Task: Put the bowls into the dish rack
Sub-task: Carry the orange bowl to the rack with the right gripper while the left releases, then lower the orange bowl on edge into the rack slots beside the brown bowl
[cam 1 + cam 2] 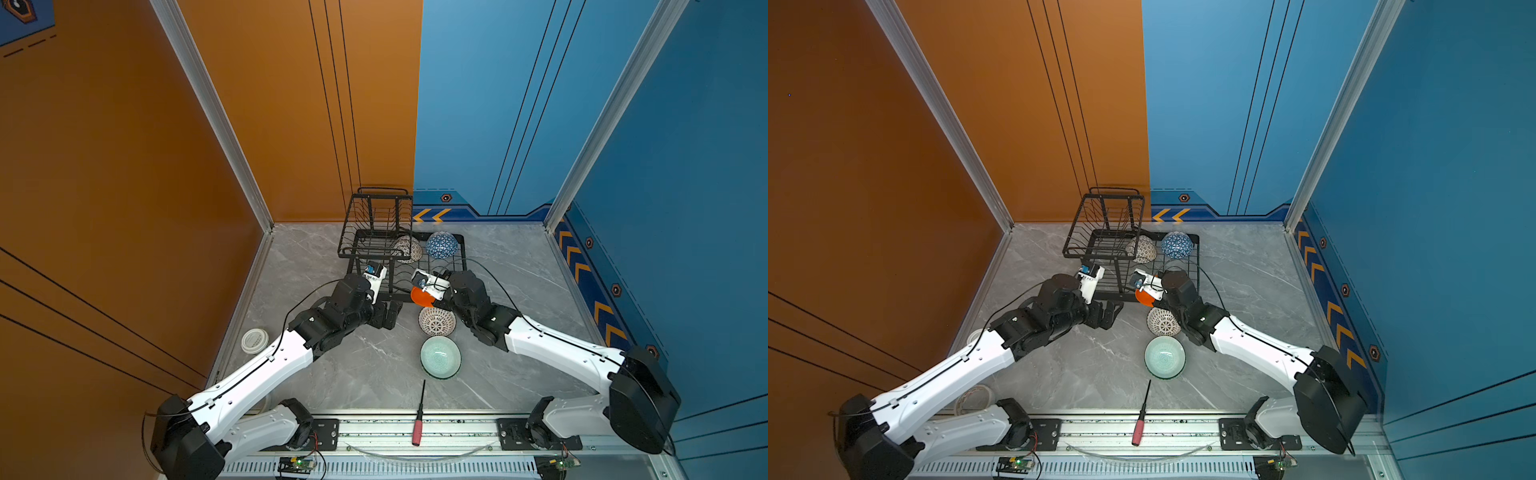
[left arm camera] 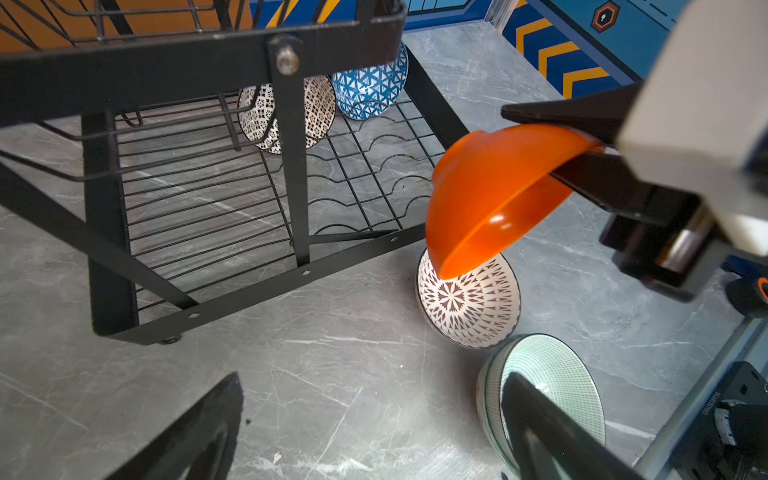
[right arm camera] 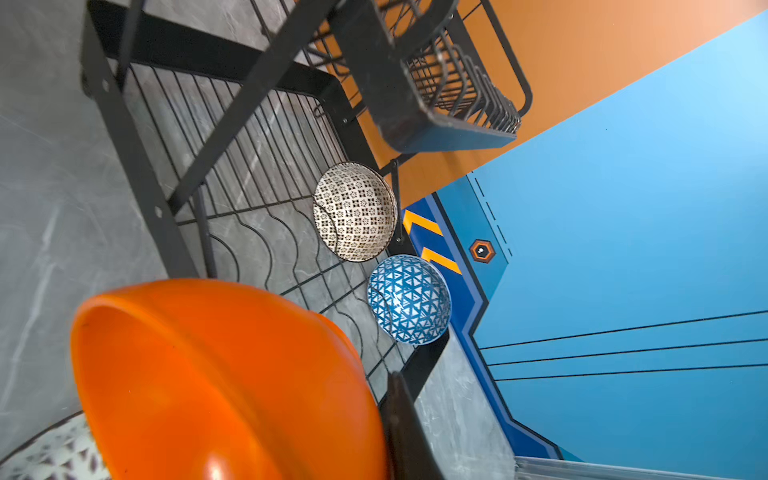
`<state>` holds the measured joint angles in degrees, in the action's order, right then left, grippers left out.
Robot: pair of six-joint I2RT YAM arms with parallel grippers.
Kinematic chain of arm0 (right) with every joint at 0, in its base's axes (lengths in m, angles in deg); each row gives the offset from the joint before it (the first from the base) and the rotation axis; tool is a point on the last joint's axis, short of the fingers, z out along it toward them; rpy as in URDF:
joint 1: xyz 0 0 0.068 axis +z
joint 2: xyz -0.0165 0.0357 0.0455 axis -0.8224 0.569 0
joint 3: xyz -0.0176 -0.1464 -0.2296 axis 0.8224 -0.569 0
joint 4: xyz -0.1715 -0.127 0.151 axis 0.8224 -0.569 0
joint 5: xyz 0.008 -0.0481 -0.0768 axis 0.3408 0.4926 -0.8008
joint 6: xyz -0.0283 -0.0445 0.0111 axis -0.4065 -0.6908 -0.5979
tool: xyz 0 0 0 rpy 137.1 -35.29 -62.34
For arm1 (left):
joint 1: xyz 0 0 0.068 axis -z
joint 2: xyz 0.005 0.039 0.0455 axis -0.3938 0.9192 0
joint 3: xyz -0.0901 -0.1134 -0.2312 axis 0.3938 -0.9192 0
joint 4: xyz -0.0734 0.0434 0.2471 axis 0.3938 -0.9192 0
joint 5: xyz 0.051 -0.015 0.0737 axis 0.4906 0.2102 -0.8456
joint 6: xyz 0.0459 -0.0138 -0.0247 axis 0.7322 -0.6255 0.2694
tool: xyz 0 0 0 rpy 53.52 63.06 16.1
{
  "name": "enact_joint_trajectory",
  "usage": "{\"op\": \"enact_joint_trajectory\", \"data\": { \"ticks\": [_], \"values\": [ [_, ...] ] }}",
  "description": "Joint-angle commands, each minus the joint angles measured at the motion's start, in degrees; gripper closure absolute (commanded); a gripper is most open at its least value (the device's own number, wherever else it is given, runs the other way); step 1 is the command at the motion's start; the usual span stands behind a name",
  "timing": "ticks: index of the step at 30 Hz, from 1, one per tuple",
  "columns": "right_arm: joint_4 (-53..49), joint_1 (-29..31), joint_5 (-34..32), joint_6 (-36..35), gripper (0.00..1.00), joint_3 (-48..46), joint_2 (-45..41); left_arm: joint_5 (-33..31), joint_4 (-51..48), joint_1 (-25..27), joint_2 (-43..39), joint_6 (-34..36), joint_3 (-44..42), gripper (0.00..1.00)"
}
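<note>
In both top views the orange bowl (image 1: 419, 297) is mostly covered by the right hand (image 1: 434, 295), and the dark-patterned bowl (image 1: 413, 249) is partly screened by the dish rack (image 1: 361, 252). In the left wrist view the mint bowl (image 2: 540, 365) is partly covered by a finger (image 2: 548, 424) of the left hand (image 2: 374, 376) and cut off.

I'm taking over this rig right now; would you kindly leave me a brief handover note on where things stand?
Right gripper: shut on the orange bowl by its rim, bowl tilted in the air at the near edge of the dish rack.
Left gripper: open, empty, above the table.
Done: cream patterned bowl and blue-white bowl stand on edge at the dish rack's far end.
Left: slot the orange bowl, then load the white lattice bowl and the mint green bowl, both on the table in front of the dish rack.
</note>
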<state>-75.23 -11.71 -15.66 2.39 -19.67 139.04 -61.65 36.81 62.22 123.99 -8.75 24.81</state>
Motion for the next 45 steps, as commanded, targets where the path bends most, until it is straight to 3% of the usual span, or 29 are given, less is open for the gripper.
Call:
{"op": "enact_joint_trajectory", "data": {
  "ticks": [1, 12, 18, 32, 45],
  "values": [
    [17.3, 0.1, -6.0, -8.1, 1.0, -1.2, 1.7, 2.5, 0.0, -0.6, 1.1, 1.2, 2.2, 0.02],
    [38.9, -0.1, -11.1, -23.6, 1.0, -2.0, 13.8, 4.9, 0.4, -1.8, -0.1, 1.3, 1.6, 0.02],
    [47.0, -1.0, -11.8, -28.5, 1.0, -1.5, 19.2, 6.0, -0.2, -3.2, -0.6, 1.7, 1.9, 0.02],
    [48.7, -6.2, -10.0, -30.7, 1.0, 2.8, 27.4, 6.5, -0.9, -4.3, -0.7, 1.8, 1.9, 0.02],
    [39.2, -8.2, -8.7, -28.2, 1.0, 11.0, 33.1, 6.0, -1.9, -4.3, -1.0, 1.8, 1.8, 0.02]
  ]
}}
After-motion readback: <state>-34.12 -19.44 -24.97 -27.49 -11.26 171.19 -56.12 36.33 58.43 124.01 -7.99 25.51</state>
